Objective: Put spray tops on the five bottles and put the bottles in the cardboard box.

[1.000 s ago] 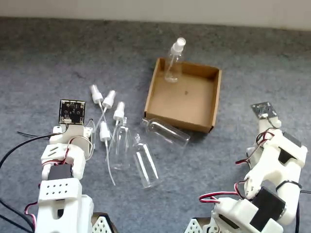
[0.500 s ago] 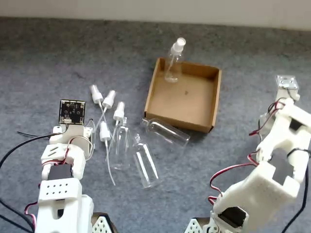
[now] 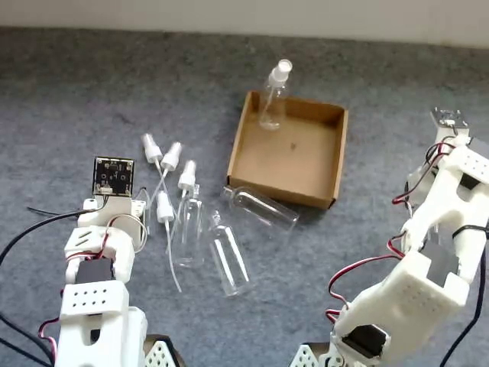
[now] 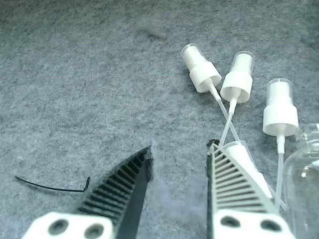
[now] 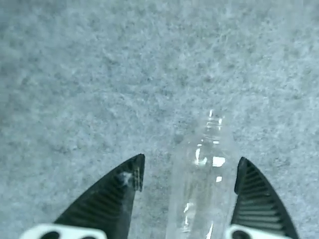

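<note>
A: Okay, left pincer (image 4: 180, 148), quick.

B: Spread partway, nothing between the fingers, low over the grey felt tabletop (image 4: 75, 74). One white plastic spray top with a thin dip tube (image 4: 244, 155) lies right against its pale finger, partly under it. Three more white spray tops (image 4: 238, 79) fan out ahead of that same finger. A topless clear plastic bottle (image 4: 308, 174) lies just past the pale finger's outer side. Thin black wire (image 4: 50, 188) is out beyond the dark finger.

A: Right pincer (image 5: 190, 160)?

B: Also spread. A second topless clear bottle (image 5: 199, 194) lies on the tabletop between its fingers, neck pointing away from the pincer and closer to one finger than the other. Can't tell if it touches.

A: Box?

B: Shallow brown cardboard box (image 3: 306, 164) is well apart from both pincers, ahead of them and between the two arms. A clear bottle with a white spray top fitted (image 3: 272, 103) stands upright at the wall farthest from the pincers. A third topless clear bottle (image 3: 229, 260) lies beside the one by the left pincer. A fourth topless clear bottle (image 3: 260, 208) lies just beside the box's nearer wall.
</note>
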